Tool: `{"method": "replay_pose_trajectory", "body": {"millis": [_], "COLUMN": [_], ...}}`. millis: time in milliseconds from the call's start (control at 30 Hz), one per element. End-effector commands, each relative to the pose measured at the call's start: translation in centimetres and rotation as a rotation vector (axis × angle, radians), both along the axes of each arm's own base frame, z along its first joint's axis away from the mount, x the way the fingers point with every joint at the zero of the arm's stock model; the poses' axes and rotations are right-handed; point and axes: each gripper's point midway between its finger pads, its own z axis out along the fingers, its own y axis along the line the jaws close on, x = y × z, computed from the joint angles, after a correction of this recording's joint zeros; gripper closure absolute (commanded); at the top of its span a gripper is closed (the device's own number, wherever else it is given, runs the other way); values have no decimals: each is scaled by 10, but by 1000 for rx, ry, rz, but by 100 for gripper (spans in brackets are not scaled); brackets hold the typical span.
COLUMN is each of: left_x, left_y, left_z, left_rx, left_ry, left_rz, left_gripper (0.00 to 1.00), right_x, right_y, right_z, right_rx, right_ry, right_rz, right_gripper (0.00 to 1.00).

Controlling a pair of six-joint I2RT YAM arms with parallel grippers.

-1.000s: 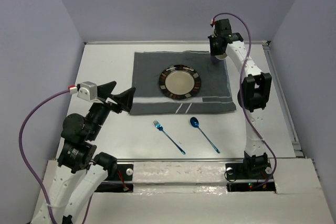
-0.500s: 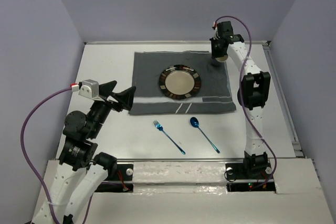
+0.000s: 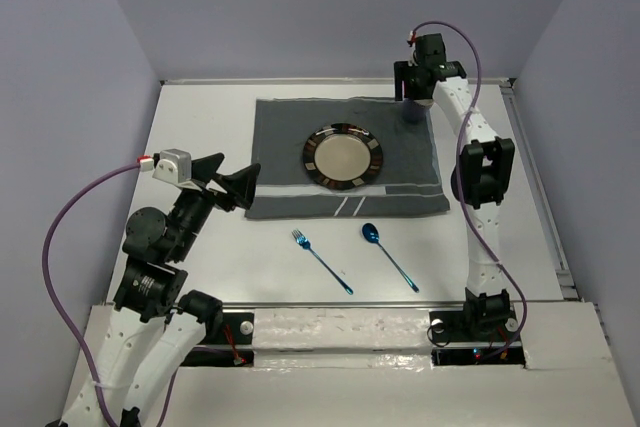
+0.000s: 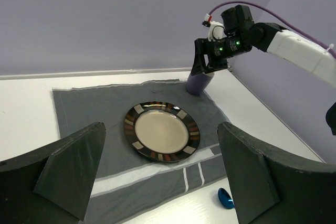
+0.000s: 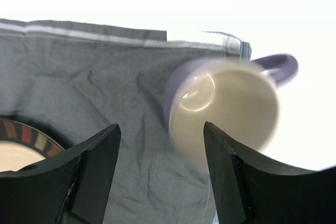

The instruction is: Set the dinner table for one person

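The white dinner table (image 3: 200,117) carries a grey striped placemat (image 3: 280,147) with a dark-rimmed plate (image 3: 343,157) at its middle. A lilac mug (image 3: 412,112) stands upright on the mat's far right corner. My right gripper (image 3: 414,82) hovers just above the mug, open. In the right wrist view the mug (image 5: 231,108) looks blurred and sits beyond the fingertips, with the gripper (image 5: 160,145) holding nothing. My left gripper (image 3: 228,179) is open and empty above the mat's left edge; in its wrist view it (image 4: 161,129) faces the plate (image 4: 161,138) and the mug (image 4: 199,83).
A blue fork (image 3: 320,260) and a blue spoon (image 3: 388,255) lie on the bare table in front of the mat, handles pointing near-right. The spoon's bowl (image 4: 226,199) shows by my left gripper's right finger. Lavender walls close in the table on three sides.
My right gripper has opened and let go of the mug, which now stands on the mat's corner. The gripper has stayed at about the same height. The left arm has barely shifted.
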Motion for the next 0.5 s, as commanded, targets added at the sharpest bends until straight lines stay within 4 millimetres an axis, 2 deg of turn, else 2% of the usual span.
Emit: {"method": "replay_pose_trajectory", "body": {"millis": [0,200,267,300,367,467], "left_x": [-1,0,0,0,0,2], "left_y": [0,0,1,1,1,2], "left_z": [16,14,15,14,15,13], "left_rx": [-4,1,-2,0,-1,0], "left_ry": [-51,-46,-47,-46,-48,-43], "left_rz": [-9,-4,-1,-1,2,6], "left_gripper": [1,1,1,1,1,1], "right_x": [13,-2,-9,-15,-21,-50], "right_y": [3,20,24,24,24,48], "right_z": [58,111,116,129,136,145], "right_rx": [49,160,187,198,212,232], "right_ry": [-146,-217,-213,-231,-240,-245], "right_rz": [-4,49,63,65,60,103], "right_gripper": [28,27,27,27,27,29]}}
